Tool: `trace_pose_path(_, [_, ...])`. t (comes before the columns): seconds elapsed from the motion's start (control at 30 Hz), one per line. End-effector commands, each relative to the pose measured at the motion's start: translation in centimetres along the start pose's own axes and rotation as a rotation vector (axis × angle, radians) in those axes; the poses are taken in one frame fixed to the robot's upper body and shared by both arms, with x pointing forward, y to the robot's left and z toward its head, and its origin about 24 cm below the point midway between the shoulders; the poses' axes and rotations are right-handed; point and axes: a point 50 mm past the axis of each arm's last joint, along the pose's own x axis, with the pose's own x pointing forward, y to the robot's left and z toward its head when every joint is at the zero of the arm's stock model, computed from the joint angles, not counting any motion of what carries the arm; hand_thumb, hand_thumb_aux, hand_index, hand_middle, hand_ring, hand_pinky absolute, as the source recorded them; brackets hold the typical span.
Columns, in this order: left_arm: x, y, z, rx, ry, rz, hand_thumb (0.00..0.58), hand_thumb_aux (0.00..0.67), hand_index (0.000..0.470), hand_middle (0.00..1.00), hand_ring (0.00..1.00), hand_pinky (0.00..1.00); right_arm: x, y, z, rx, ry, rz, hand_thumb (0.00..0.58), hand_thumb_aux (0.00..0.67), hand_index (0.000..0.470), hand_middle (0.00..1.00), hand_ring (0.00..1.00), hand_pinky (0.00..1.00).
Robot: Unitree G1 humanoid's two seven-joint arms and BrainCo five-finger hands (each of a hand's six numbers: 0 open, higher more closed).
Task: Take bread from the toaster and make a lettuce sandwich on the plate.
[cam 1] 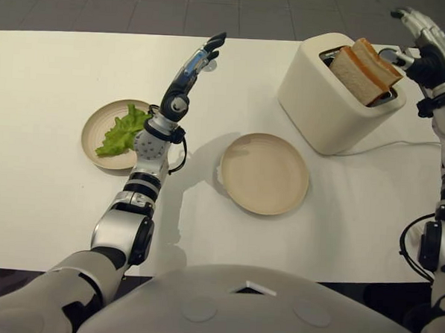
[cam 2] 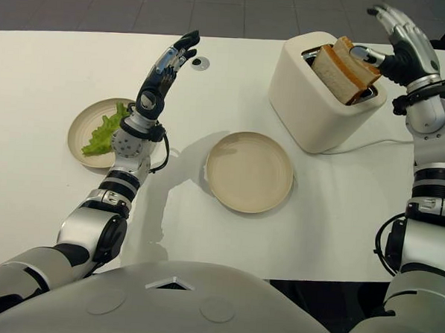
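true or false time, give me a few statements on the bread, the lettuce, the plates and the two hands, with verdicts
1. Bread slices stand in the toaster. True.
2. The lettuce lies on the middle plate. False: it lies on the left plate; the middle plate is bare.
3. The right hand holds a slice over the middle plate. False: it is up at the toaster, beside the bread slices, fingers open.
4. The left hand is raised over the table, fingers extended, holding nothing. True.
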Motion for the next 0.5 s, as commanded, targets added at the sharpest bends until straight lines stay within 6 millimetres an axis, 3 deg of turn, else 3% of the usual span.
trace_pose_path(0.03, [0.1,-0.1,-0.1,0.001,0.009,-0.02,0.0,0.0,0.0,0.0,0.0,0.0,0.3,1.5,-1.4,0.002,0.089,0.072,0.0,0.0,0.0,0.0,0.0,0.0])
trace_pose_path(0.07, [0.1,-0.1,-0.1,0.0,0.01,-0.021,0.0,0.0,0.0,0.0,0.0,0.0,0.3,1.8,-1.6,0.007,0.104,0.088,0.0,0.0,0.0,0.0,0.0,0.0])
trace_pose_path(0.1, [0.1,-0.1,-0.1,0.0,0.011,-0.022,0.0,0.0,0.0,0.0,0.0,0.0,0.2,2.1,-1.8,0.018,0.113,0.107,0.053,0.032,0.022,0.0,0.0,0.0])
trace_pose_path(0.13, [0.1,-0.1,-0.1,-0.001,0.012,-0.022,0.0,0.0,0.0,0.0,0.0,0.0,0.2,2.3,-1.9,0.024,0.117,0.122,0.156,0.097,0.068,0.0,0.0,0.0])
trace_pose_path(0.17, [0.1,-0.1,-0.2,0.0,0.013,-0.022,0.0,0.0,0.0,0.0,0.0,0.0,0.2,2.5,-1.9,0.028,0.116,0.133,0.405,0.302,0.212,0.0,0.0,0.0])
trace_pose_path(0.23, [0.0,0.0,-0.1,0.001,0.014,-0.021,0.0,0.0,0.0,0.0,0.0,0.0,0.2,2.6,-1.8,0.034,0.104,0.139,0.53,0.473,0.332,0.0,0.0,0.0])
trace_pose_path(0.27, [0.0,0.0,-0.1,0.002,0.013,-0.021,0.0,0.0,0.0,0.0,0.0,0.0,0.3,2.6,-1.7,0.042,0.092,0.138,0.58,0.657,0.461,0.0,0.0,0.0])
trace_pose_path(0.37, [0.0,0.0,-0.1,0.002,0.013,-0.02,0.0,0.0,0.0,0.0,0.0,0.0,0.4,2.4,-1.3,0.08,0.056,0.128,0.58,0.67,0.47,0.01,0.01,0.01])
trace_pose_path(0.4, [0.0,0.0,-0.1,0.003,0.014,-0.019,0.0,0.0,0.0,0.0,0.0,0.0,0.4,2.3,-1.1,0.088,0.044,0.124,0.58,0.67,0.47,0.07,0.07,0.07])
trace_pose_path(0.43, [-0.1,0.1,-0.1,0.003,0.015,-0.019,0.0,0.0,0.0,0.0,0.0,0.0,0.4,2.2,-1.0,0.103,0.029,0.115,0.58,0.67,0.47,0.19,0.19,0.19])
trace_pose_path(0.5, [-0.1,0.1,-0.1,0.004,0.014,-0.018,0.0,0.0,0.0,0.0,0.0,0.0,0.6,1.7,-0.5,0.13,-0.008,0.081,0.58,0.67,0.47,0.66,0.66,0.66])
